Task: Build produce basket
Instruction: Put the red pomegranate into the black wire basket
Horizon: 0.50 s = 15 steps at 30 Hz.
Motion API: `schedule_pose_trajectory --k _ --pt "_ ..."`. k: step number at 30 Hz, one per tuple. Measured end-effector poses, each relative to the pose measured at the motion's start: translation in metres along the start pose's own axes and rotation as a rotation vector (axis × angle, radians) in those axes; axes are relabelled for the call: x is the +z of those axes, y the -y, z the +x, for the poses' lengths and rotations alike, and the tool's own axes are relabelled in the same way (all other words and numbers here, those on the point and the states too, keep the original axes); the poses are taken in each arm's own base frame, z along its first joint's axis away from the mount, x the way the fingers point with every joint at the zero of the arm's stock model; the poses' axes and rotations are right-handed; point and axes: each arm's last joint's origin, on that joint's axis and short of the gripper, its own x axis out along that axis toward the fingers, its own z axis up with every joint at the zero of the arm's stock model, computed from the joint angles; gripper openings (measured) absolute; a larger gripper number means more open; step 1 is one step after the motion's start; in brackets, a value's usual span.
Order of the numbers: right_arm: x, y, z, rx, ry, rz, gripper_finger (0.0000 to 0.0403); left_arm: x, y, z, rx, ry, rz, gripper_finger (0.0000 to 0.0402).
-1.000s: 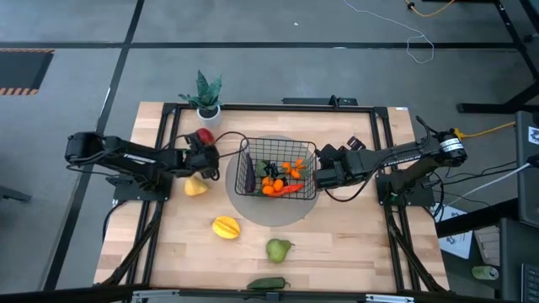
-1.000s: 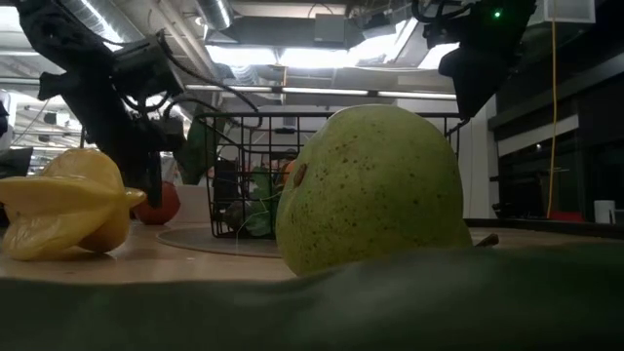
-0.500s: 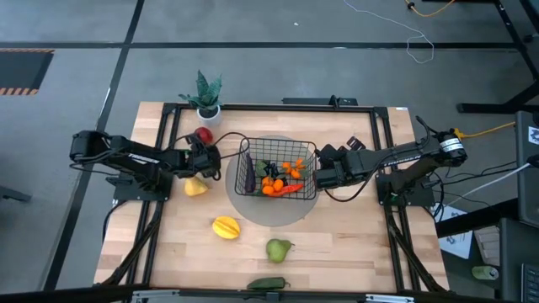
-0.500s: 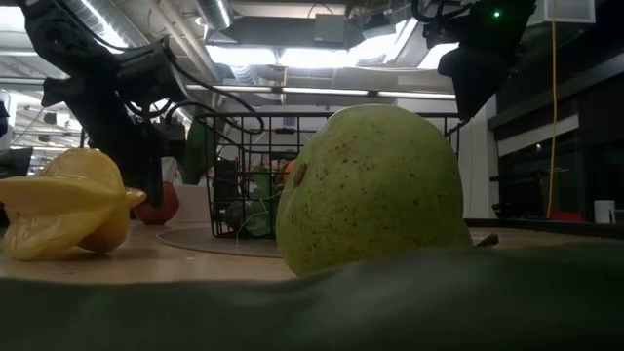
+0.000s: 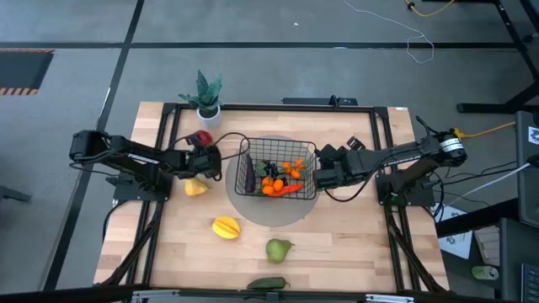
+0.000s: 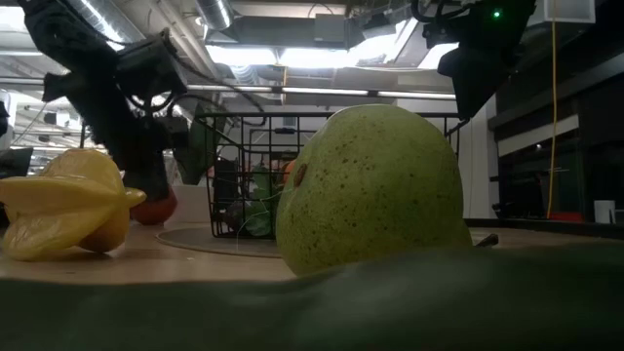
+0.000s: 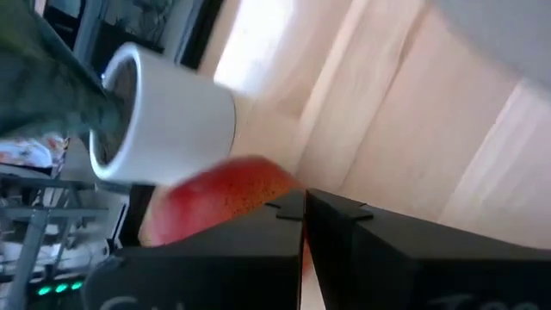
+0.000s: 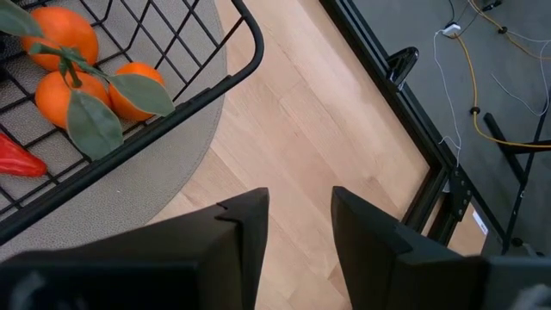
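Observation:
The black wire basket (image 5: 248, 160) stands on a grey round disc (image 5: 271, 212) mid-table, holding oranges (image 8: 62, 33), a red chili pepper and an eggplant. A red apple (image 7: 222, 193) lies on the table left of the basket, near a white plant pot (image 7: 168, 112). My left gripper (image 5: 205, 149) is shut, its fingertips (image 7: 293, 209) right in front of the apple, with nothing between them. My right gripper (image 8: 300, 207) stands open beside the basket's right wall (image 8: 245, 34), over the disc's edge, with nothing between its fingers. My left gripper's shut fingers come down slanting toward the table's far edge, their tips at the apple's near side (image 7: 258, 191). The fingers hide that spot, so I cannot tell whether they touch it. The apple rests on the table.
Loose on the table: a yellow fruit (image 5: 195, 187) near the left arm, a starfruit (image 5: 226, 227), a green pear (image 5: 279, 249) and a dark green vegetable (image 5: 268, 284) at the near edge. A potted plant (image 5: 205, 97) stands at the far left. A black frame (image 5: 168, 126) borders the table.
My left gripper has shut beside the apple and shifted slightly. The apple still lies on the table.

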Motion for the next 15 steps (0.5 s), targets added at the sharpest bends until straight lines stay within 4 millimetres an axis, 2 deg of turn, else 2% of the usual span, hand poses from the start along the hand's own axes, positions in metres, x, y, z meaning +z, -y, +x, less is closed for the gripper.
schedule_pose_trajectory --k 6,15 --pt "0.0 0.0 0.0 0.0 0.0 0.0 0.0121 0.029 -0.002 -0.017 0.018 0.081 -0.02 0.0" --pt "0.0 0.0 0.0 0.0 0.0 0.0 0.0121 0.071 -0.017 -0.048 0.083 0.115 0.041 0.0"
